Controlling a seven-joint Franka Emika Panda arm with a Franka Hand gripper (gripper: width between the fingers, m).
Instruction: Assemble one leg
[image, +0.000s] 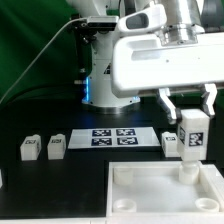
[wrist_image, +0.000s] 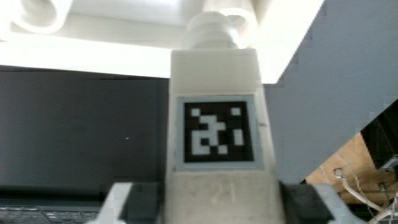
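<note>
Leg first: your tall white plastic leg (image: 192, 138) with the black-and-white square tag hangs upright in the gripper (image: 188, 112), which is closed on its top end. Its long side points straight down. Its foot is right over a round corner socket (image: 185, 170) of the wide flat white board (image: 140, 200); you cannot tell if they touch. One spare white post (image: 170, 141) stands just beside it and looks like the closest thing to bump. The marker board (image: 110, 137) lies farther off.
</note>
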